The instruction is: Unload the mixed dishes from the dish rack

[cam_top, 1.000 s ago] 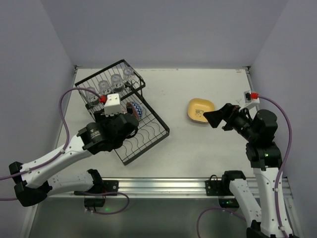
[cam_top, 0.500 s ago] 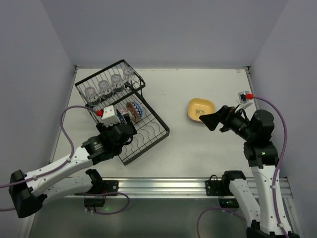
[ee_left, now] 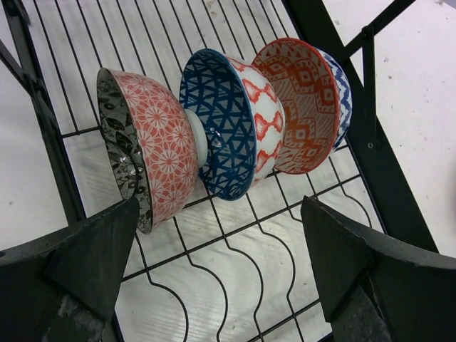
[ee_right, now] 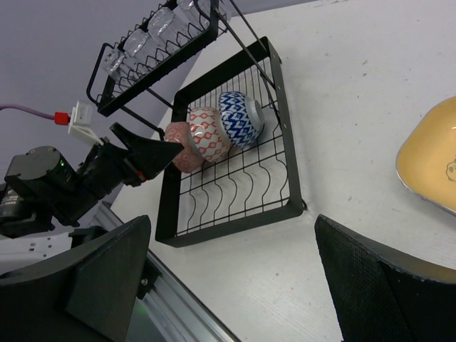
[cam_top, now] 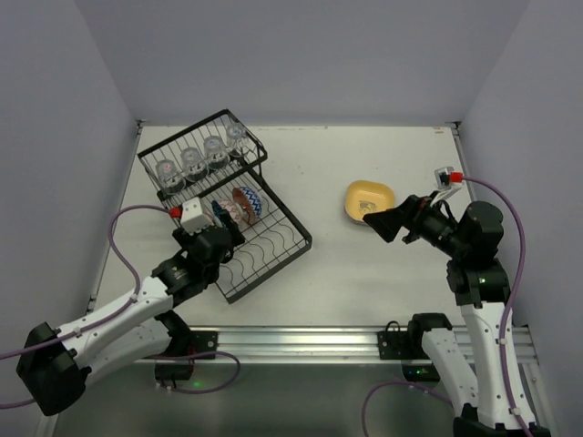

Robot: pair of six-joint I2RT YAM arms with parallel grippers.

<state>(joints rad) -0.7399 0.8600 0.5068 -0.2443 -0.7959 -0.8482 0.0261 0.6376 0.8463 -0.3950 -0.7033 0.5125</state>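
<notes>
The black wire dish rack [cam_top: 305,238] lies at the table's left. Several clear glass cups [cam_top: 196,157] stand in its basket section. Three patterned bowls [cam_top: 239,208] lean on edge in its tray section: pink [ee_left: 153,149], blue [ee_left: 224,121] and red-brown [ee_left: 303,100]. My left gripper [ee_left: 221,214] is open and empty, just short of the bowls over the wavy dividers; it also shows in the top view [cam_top: 223,238]. The yellow plate [cam_top: 369,202] lies on the table at the right. My right gripper [cam_top: 383,223] is open and empty beside the plate's near edge. No purple or tan plate shows.
The rack's tall basket wall [ee_right: 171,53] stands behind the bowls. The left arm [ee_right: 71,185] reaches in from the rack's near left corner. A metal rail [cam_top: 301,341] runs along the table's near edge. Grey walls close the left, far and right sides.
My left gripper has come down toward the rack, just short of the bowls. My right gripper has edged slightly left.
</notes>
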